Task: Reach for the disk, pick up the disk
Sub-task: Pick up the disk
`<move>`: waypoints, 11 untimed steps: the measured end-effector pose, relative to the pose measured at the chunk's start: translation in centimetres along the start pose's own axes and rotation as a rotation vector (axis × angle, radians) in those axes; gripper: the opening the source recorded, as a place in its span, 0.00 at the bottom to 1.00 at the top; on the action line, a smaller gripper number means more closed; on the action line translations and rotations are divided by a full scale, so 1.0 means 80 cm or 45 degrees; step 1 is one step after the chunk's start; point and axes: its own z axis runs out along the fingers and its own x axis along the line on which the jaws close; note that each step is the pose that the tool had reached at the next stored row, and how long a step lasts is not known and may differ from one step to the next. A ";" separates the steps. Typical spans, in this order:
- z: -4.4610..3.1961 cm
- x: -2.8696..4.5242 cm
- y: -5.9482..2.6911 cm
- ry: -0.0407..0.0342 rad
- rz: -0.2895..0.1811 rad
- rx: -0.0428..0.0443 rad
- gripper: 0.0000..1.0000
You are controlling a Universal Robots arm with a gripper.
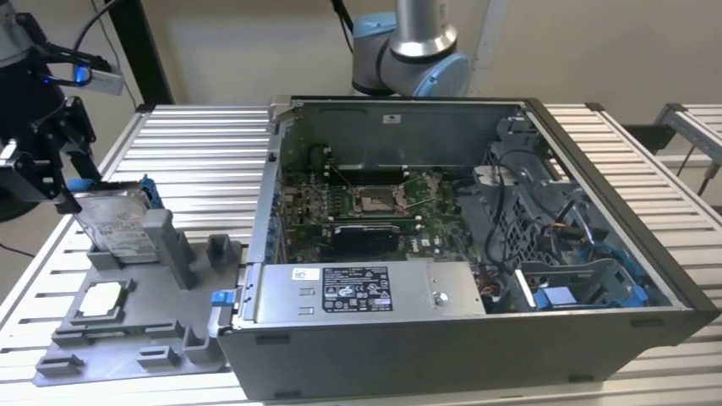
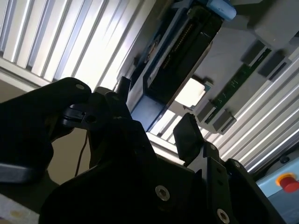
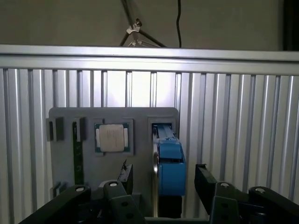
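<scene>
Your gripper (image 3: pixel 163 172) has its two black fingers (image 3: pixel 203 179) spread wide apart, and they hold nothing. In the first wrist view, one finger sits on each side of the disk (image 3: pixel 170 170). There is a little gap on both sides, so I think they are not touching it.

The disk stands up on its thin edge in a slot of the gray tray (image 3: pixel 140 116). Its blue frame runs along the edge that faces you. Just beside it on the tray lies a small square chip (image 3: pixel 112 138), and past that a thin green strip (image 3: pixel 77 158). The tray rests on a table of shiny metal slats (image 3: pixel 243 140). In the exterior view, the tray and disk are on the exterior view's left, next to a big open computer case (image 1: pixel 474 338).

I think the disk is hard and stiff, and a bit heavy for its size. It will not bend when you squeeze it. Its flat metal sides look smooth, so it could slip. It may break inside if it gets bumped. The two wide flat sides, near the top, look like the best place to hold.

The disk has a white label with print, but I can't read it. The silver box (image 1: pixel 361 292) in the case has a black-and-white sticker, also too small to read.
</scene>
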 end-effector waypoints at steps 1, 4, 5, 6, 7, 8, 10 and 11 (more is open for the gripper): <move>0.0022 0.0000 0.000 0.0000 0.000 0.000 1.00; 0.0085 0.0000 0.000 -0.0001 -0.001 0.000 1.00; 0.0106 0.0000 0.000 -0.0001 -0.001 0.000 1.00; 0.0128 0.0000 0.000 -0.0001 -0.001 0.000 1.00; 0.0150 0.0000 0.000 -0.0001 -0.001 0.000 1.00; 0.0170 0.0000 0.000 0.0000 -0.001 0.000 1.00; 0.0215 0.0000 0.000 0.0000 -0.001 0.000 1.00; 0.0235 0.0000 0.000 0.0000 -0.001 0.000 1.00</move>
